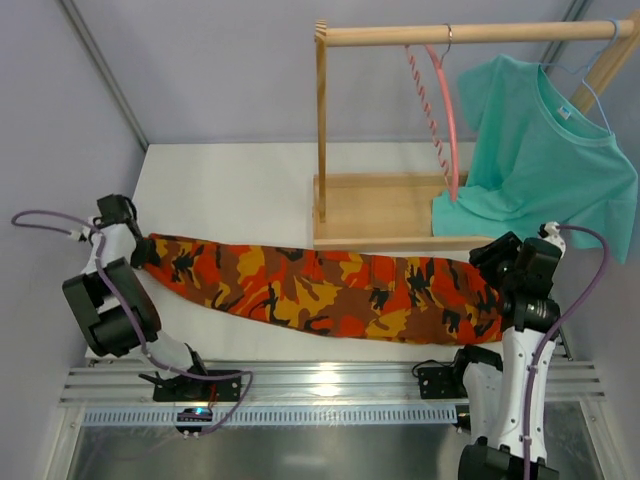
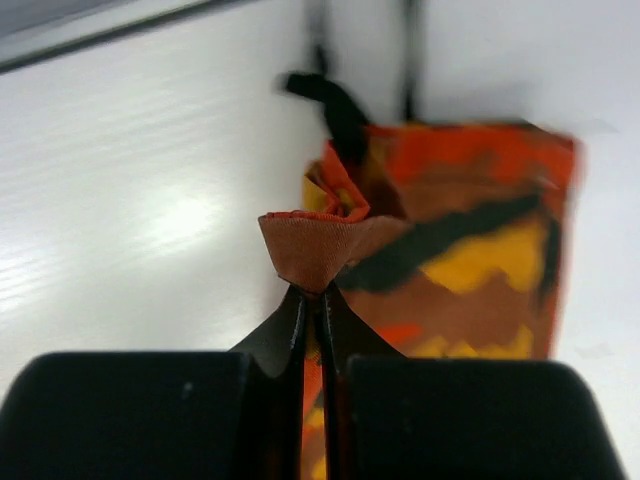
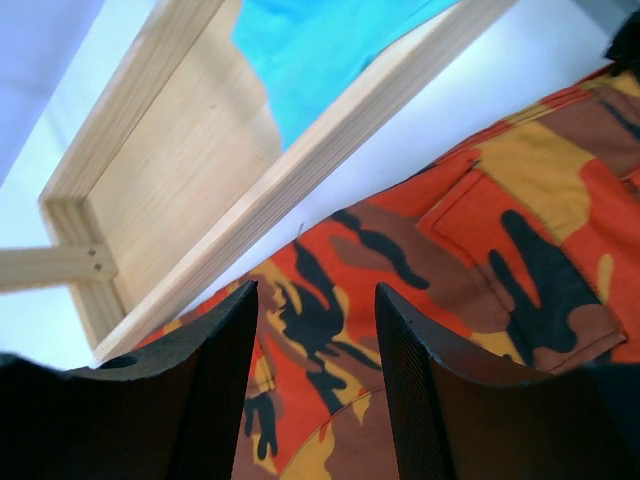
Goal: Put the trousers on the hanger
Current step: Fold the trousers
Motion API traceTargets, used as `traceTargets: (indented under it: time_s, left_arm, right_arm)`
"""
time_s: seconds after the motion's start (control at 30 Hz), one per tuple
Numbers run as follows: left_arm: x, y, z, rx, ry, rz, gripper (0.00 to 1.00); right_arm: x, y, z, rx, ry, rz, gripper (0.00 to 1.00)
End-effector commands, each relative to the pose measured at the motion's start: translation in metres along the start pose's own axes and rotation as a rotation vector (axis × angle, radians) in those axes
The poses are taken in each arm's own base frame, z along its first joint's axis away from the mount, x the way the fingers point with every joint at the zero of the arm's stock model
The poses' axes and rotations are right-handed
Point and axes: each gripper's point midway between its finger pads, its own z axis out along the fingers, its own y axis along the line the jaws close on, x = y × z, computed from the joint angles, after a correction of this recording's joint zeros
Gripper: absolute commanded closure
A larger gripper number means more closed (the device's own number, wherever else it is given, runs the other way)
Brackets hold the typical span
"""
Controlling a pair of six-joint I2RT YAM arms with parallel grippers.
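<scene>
Lying stretched out on the white table (image 1: 230, 190), just in front of the wooden rack (image 1: 322, 130), the trousers (image 1: 320, 290) run lengthwise from well left of the rack to a spot before its right front corner. Their orange, red, brown and black print is spread mostly flat, with some soft wrinkles.

The left gripper (image 2: 312, 295) sits at the trousers' far end, the one left of the rack. Its jaws are pressed together on a small raised fold of cloth, which stands up as a pinched peak between the fingertips. Beyond the pinch a black cord (image 2: 335, 105) shows at the edge of the fabric, though it is blurred.

The right gripper (image 3: 315, 295) is at the other end, close to the front edge of the rack's base. Its jaws stand apart with nothing between them, and camouflage cloth with a stitched pocket (image 3: 530, 240) lies below. The fingertips do not touch the fabric.

The hanger (image 1: 450, 130), pink with a silver hook, hangs bare from the rack's top rail. To its right on the same rail, a teal T-shirt (image 1: 540, 160) hangs on a light-blue hanger (image 1: 592, 95), its hem draping onto the rack's base.
</scene>
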Motion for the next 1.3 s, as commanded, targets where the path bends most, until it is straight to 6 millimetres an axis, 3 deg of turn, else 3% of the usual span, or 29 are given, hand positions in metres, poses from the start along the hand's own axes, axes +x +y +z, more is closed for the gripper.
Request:
traceTargets:
  time_s: [0.0, 0.03, 0.07, 0.17, 0.2, 0.23, 0.27, 0.3, 0.33, 0.43, 0.53, 0.67, 0.73, 0.9, 0.93, 1.0, 1.03, 1.1, 1.13, 1.2, 1.23, 1.27]
  left_arm:
    - [-0.004, -0.035, -0.053, 0.107, -0.126, 0.157, 1.0]
    - [0.001, -0.037, -0.06, 0.109, -0.146, 0.185, 1.0]
    - [0.013, -0.049, -0.08, 0.174, -0.171, 0.223, 1.0]
    - [0.054, -0.055, -0.1, 0.269, -0.17, 0.301, 1.0]
    - [0.061, -0.059, -0.117, 0.346, -0.187, 0.305, 1.0]
    - [0.083, -0.056, -0.118, 0.389, -0.155, 0.345, 1.0]
    - [0.108, -0.065, -0.133, 0.465, -0.15, 0.414, 1.0]
    - [0.115, -0.064, -0.147, 0.513, -0.155, 0.419, 1.0]
    - [0.14, -0.061, -0.153, 0.546, -0.13, 0.483, 1.0]
    - [0.176, -0.052, -0.178, 0.631, -0.096, 0.563, 1.0]
    - [0.217, -0.04, -0.192, 0.727, -0.023, 0.612, 1.0]
    - [0.259, -0.017, -0.191, 0.771, 0.065, 0.672, 1.0]
    - [0.281, -0.004, -0.184, 0.793, 0.123, 0.703, 1.0]
    - [0.301, 0.014, -0.181, 0.853, 0.184, 0.739, 0.99]
    - [0.304, 0.018, -0.181, 0.859, 0.194, 0.754, 0.99]
    - [0.304, 0.021, -0.185, 0.885, 0.204, 0.766, 0.9]
    - [0.305, 0.024, -0.185, 0.891, 0.212, 0.775, 0.86]
    - [0.305, 0.029, -0.192, 0.932, 0.238, 0.777, 0.8]
    - [0.305, 0.031, -0.192, 0.945, 0.241, 0.773, 0.78]
    - [0.303, 0.036, -0.187, 0.945, 0.239, 0.763, 0.67]
    - [0.3, 0.036, -0.192, 0.975, 0.234, 0.742, 0.63]
    - [0.299, 0.038, -0.191, 0.98, 0.233, 0.736, 0.59]
  right_arm:
    - [0.015, 0.028, -0.016, -0.141, 0.04, -0.069, 0.46]
    - [0.019, 0.03, -0.018, -0.155, 0.05, -0.076, 0.46]
    - [0.024, 0.032, -0.019, -0.166, 0.062, -0.075, 0.46]
    - [0.038, 0.04, -0.026, -0.206, 0.105, -0.099, 0.46]
    - [0.042, 0.041, -0.029, -0.214, 0.119, -0.102, 0.46]
    - [0.049, 0.045, -0.031, -0.237, 0.141, -0.12, 0.46]
    - [0.055, 0.044, -0.031, -0.243, 0.161, -0.124, 0.46]
    - [0.061, 0.045, -0.032, -0.255, 0.177, -0.132, 0.46]
    - [0.069, 0.048, -0.035, -0.283, 0.2, -0.145, 0.46]
    - [0.088, 0.043, -0.031, -0.284, 0.261, -0.187, 0.46]
    - [0.111, 0.043, -0.025, -0.298, 0.358, -0.182, 0.46]
    - [0.154, 0.055, -0.035, -0.348, 0.467, -0.216, 0.45]
    - [0.158, 0.066, -0.036, -0.36, 0.444, -0.156, 0.41]
    - [0.209, 0.093, -0.052, -0.426, 0.526, -0.148, 0.33]
    - [0.21, 0.096, -0.047, -0.403, 0.484, -0.147, 0.32]
    - [0.218, 0.112, -0.054, -0.398, 0.491, -0.095, 0.3]
    - [0.236, 0.115, -0.059, -0.383, 0.524, -0.125, 0.3]
    - [0.241, 0.141, -0.065, -0.387, 0.517, -0.056, 0.3]
    - [0.26, 0.141, -0.065, -0.348, 0.543, -0.085, 0.3]
    - [0.261, 0.172, -0.072, -0.358, 0.534, -0.028, 0.3]
    - [0.276, 0.175, -0.066, -0.328, 0.535, -0.055, 0.3]
    - [0.277, 0.195, -0.077, -0.364, 0.531, -0.042, 0.3]
